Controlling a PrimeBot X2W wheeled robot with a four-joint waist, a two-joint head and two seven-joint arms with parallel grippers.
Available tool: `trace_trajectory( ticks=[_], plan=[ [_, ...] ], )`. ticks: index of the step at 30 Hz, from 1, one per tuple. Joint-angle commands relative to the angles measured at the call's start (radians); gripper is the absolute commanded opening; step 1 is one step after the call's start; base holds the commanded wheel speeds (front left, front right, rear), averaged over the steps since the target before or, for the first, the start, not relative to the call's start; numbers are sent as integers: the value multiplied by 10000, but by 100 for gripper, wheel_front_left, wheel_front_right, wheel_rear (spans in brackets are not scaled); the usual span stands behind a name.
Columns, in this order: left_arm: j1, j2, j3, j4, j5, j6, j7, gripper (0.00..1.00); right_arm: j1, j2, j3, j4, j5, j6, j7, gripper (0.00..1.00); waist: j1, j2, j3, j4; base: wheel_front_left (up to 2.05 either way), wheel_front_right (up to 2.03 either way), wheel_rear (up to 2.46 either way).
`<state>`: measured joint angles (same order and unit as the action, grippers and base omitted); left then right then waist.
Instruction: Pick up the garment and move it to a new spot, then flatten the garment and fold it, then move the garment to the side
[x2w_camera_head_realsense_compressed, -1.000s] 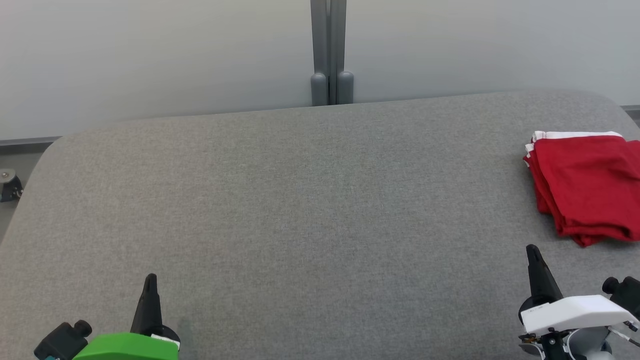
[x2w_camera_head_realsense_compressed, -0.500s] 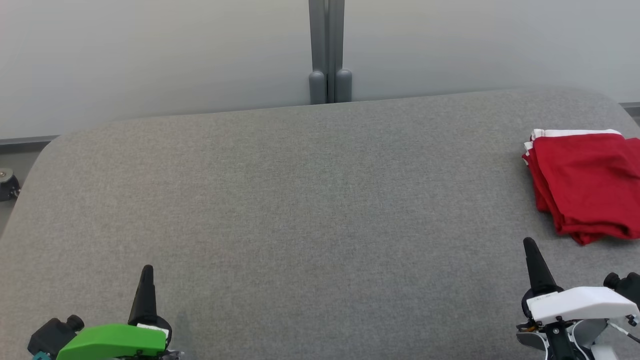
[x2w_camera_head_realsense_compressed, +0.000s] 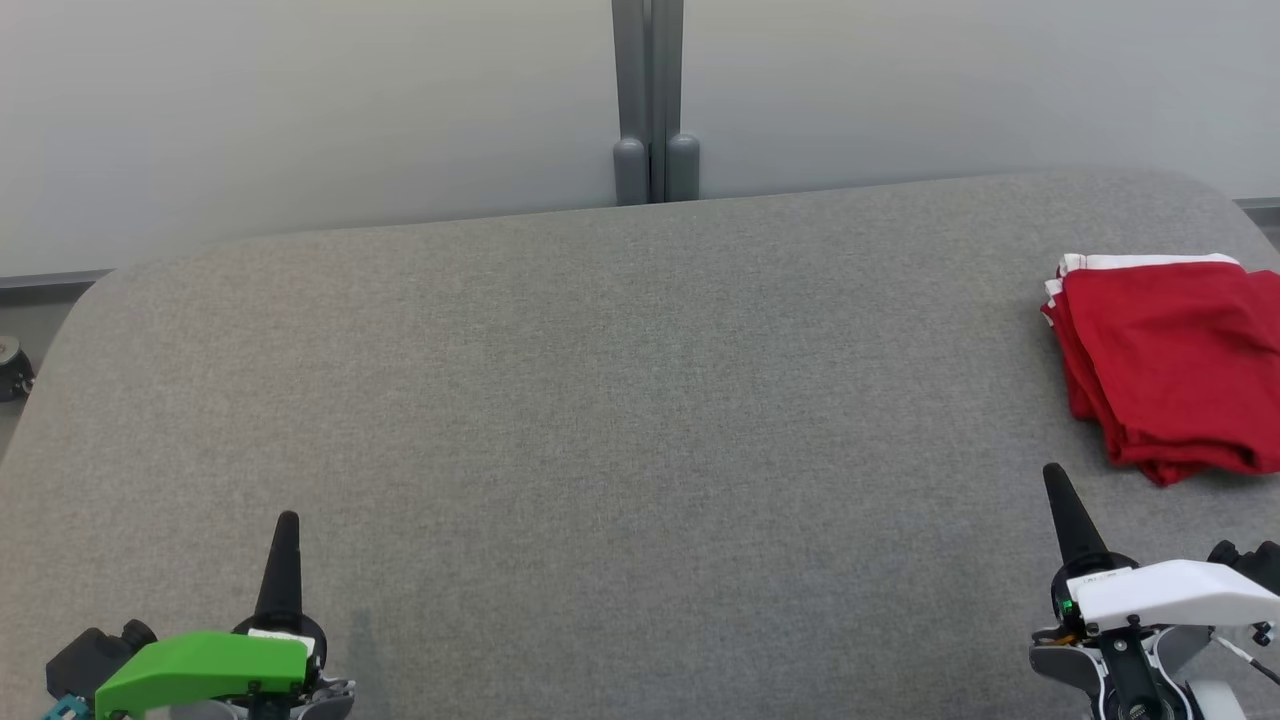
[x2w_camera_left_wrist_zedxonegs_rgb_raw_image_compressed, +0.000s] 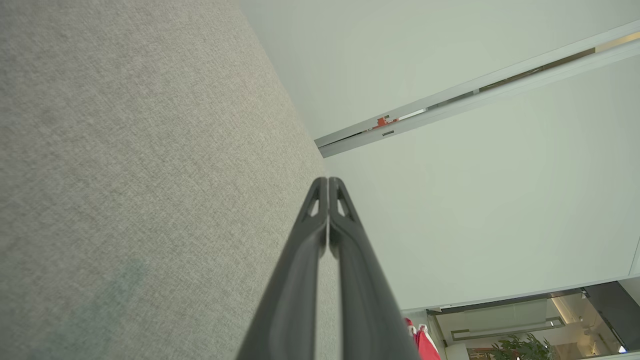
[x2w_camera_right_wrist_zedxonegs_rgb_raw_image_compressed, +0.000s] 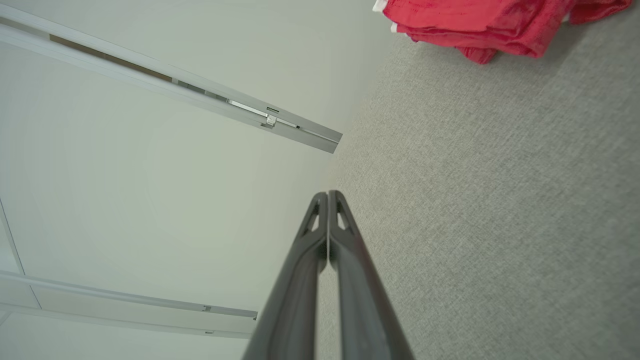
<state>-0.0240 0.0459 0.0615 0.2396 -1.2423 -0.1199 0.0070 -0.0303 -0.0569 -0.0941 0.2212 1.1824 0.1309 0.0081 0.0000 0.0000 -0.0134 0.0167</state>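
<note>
The garment (x2w_camera_head_realsense_compressed: 1170, 365) is a red cloth with a white edge, folded into a neat stack at the far right of the grey table (x2w_camera_head_realsense_compressed: 600, 400); its near edge also shows at the top of the right wrist view (x2w_camera_right_wrist_zedxonegs_rgb_raw_image_compressed: 480, 25). My right gripper (x2w_camera_head_realsense_compressed: 1053, 475) is shut and holds nothing, a short way in front of the garment and apart from it. At the lower left my left gripper (x2w_camera_head_realsense_compressed: 287, 522) is shut and holds nothing, far from the garment. Both wrist views show the fingers pressed together, left (x2w_camera_left_wrist_zedxonegs_rgb_raw_image_compressed: 328, 181) and right (x2w_camera_right_wrist_zedxonegs_rgb_raw_image_compressed: 328, 194).
A pale wall with a grey post (x2w_camera_head_realsense_compressed: 652, 100) runs behind the table's far edge. The table's rounded left corner drops off beside a small caster (x2w_camera_head_realsense_compressed: 10, 360). Bare grey cloth spreads between the two grippers.
The head camera has shifted slightly. Both grippers have drawn a little away from the near edge of the table, staying shut. The garment lies as before.
</note>
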Motion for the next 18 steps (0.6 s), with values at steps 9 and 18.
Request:
trace_trajectory(
  ticks=[9, 18],
  plan=[
    [-400, 77, 163, -19, -906, -68, 261, 0, -360, -7, -77, 20, 1055, 2, 274, 0, 0, 0, 30, -30, 0, 0, 0],
    [-523, 80, 249, -1, -1586, -84, 458, 0, -484, 7, -108, 74, 1839, 1, 463, 0, 0, 0, 58, -59, 0, 0, 0]
  ],
)
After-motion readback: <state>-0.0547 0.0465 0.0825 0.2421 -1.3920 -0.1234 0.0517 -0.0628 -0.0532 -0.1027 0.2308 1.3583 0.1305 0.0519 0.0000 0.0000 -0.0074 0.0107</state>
